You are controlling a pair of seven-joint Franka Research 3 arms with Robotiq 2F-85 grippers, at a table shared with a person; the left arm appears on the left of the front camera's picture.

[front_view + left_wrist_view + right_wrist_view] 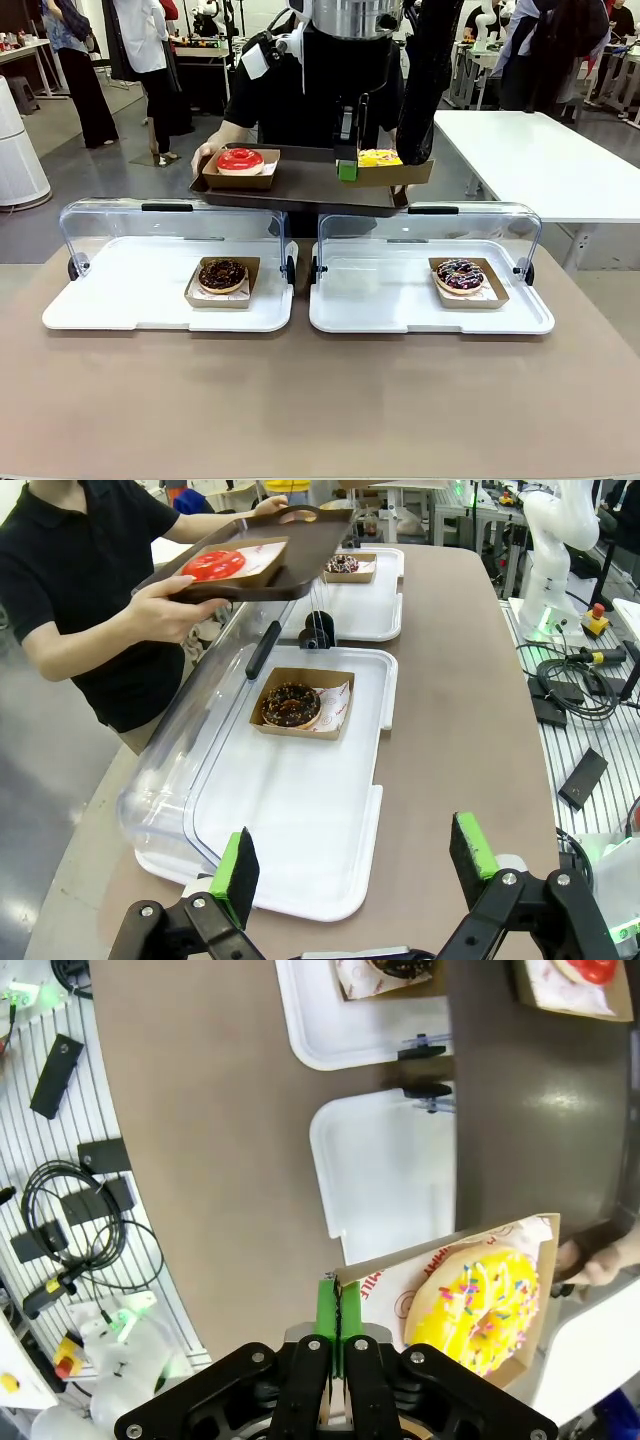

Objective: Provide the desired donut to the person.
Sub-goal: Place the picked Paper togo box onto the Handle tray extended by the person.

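1. The yellow sprinkled donut [478,1302] sits in a shallow cardboard tray [400,1285]. The right gripper [338,1305] has its green pads pressed together on that tray's edge, so the donut lies just off to one side of the fingertips.
2. In the front view the same gripper [347,167] hangs down over the near edge of the brown serving tray [300,190], with the yellow donut [379,157] just beside it on the robot's right.
3. Beyond the gripper, the person [320,90] in a black shirt holds the serving tray up with both hands; one hand [175,610] grips its rim in the left wrist view.
4. On the serving tray, well apart from the gripper toward the robot's left, a red glazed donut [240,160] rests in its own cardboard tray.
5. Below and nearer than the gripper, two white display trays stand side by side on the brown table [320,400], each with a clear lid [170,225] swung open toward the person.
6. The left display tray [130,300] holds a chocolate donut [222,274]; the right display tray [400,305] holds a dark sprinkled donut [460,275].
7. The left gripper [355,865] hovers with its fingers spread wide and nothing between them, above the near end of the left display tray, the chocolate donut farther ahead.
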